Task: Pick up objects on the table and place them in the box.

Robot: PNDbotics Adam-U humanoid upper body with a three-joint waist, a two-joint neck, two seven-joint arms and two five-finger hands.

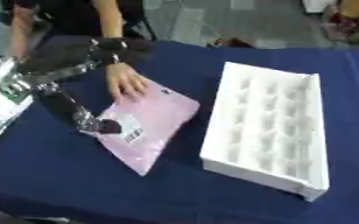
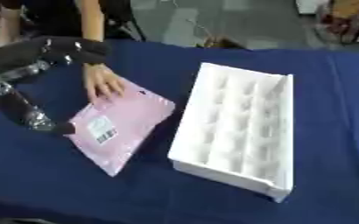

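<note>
Box (image 1: 267, 131) first: a white, rigid-looking tray, rectangular, its inside moulded into rows of rounded pockets, with one raised wall along its far right side. It sits askew on my desk (image 1: 60, 175), which is draped in smooth dark blue cloth, to the right of everything else.

Left of the box, apart from it, lies a flat pink bag (image 1: 148, 124), glossy like plastic film, roughly rectangular and turned at an angle. It carries a small white label (image 2: 102, 129) with dark print I cannot read.

My left hand (image 1: 100, 126), black with silvery joints, rests at the bag's left edge, touching it beside the label. My fingers are spread, not closed around the edge, though they blur into one dark shape.

A person's bare hand (image 1: 125, 82) lies flat on the bag's far corner, fingers extended.
</note>
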